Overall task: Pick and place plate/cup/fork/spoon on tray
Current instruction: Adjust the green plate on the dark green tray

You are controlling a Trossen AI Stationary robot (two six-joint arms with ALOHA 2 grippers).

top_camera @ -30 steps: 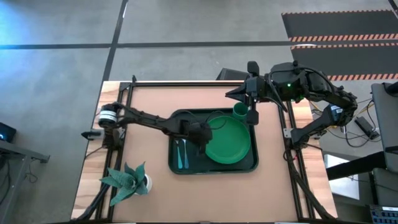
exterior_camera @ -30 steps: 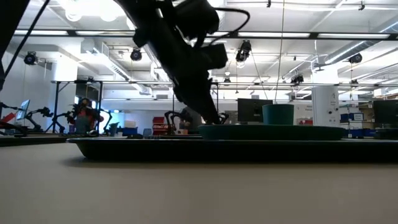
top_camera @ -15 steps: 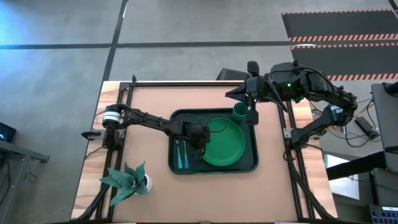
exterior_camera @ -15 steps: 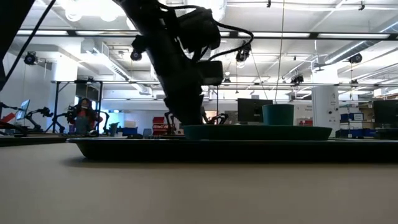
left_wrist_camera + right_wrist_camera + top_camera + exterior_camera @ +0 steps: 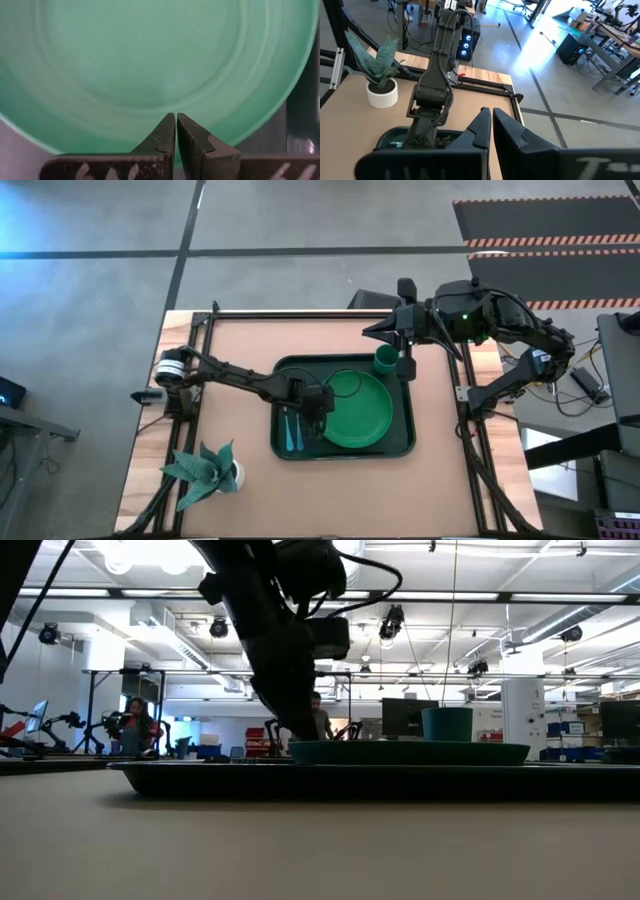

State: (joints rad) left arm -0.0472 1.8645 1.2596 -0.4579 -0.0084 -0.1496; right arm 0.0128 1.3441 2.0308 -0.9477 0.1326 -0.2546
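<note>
Left gripper [image 5: 318, 406] clenched empty at plate [image 5: 358, 408] rim, we judge nudging it square in tray [image 5: 405, 445]; right gripper [image 5: 372, 331] clenched, parked far.

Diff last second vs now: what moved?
The left gripper, fingers shut, slid along the plate's rim toward the fork and spoon side, and the plate shifted slightly with it inside the tray. Nothing was gripped or released. The cup, the cutlery and the right gripper, raised behind the tray, stayed put.
</note>
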